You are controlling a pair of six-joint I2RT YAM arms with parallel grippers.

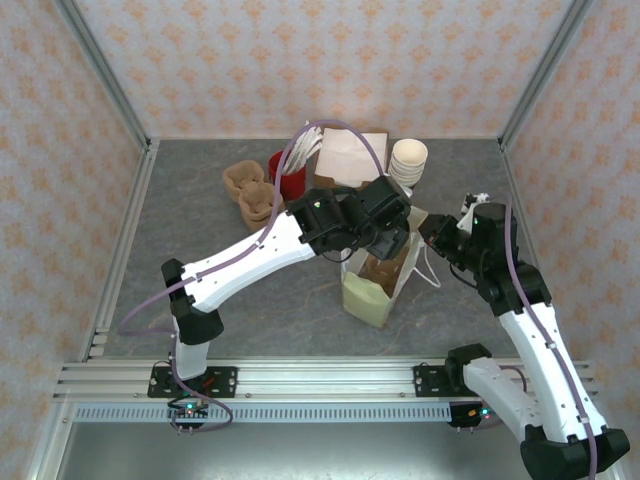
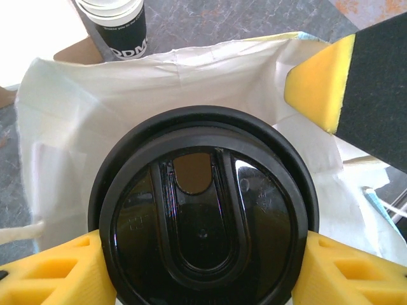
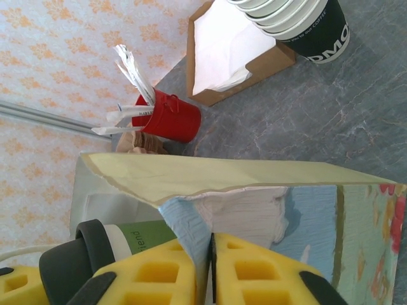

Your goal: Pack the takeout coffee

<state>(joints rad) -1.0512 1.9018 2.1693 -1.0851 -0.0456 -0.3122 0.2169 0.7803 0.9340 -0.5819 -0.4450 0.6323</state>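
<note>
Cup held at bag mouth.
It is gripped by the left gripper over, perhaps just inside, the opening; the bag's rim is pinched by the right gripper; cup stack is seen beyond.

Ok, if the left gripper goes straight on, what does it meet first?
Probably the white inside of the paper bag, beyond the lidded cup the left gripper holds; depth unclear.

Overhead from behind; two close wrist views, apparently the same bag
</note>
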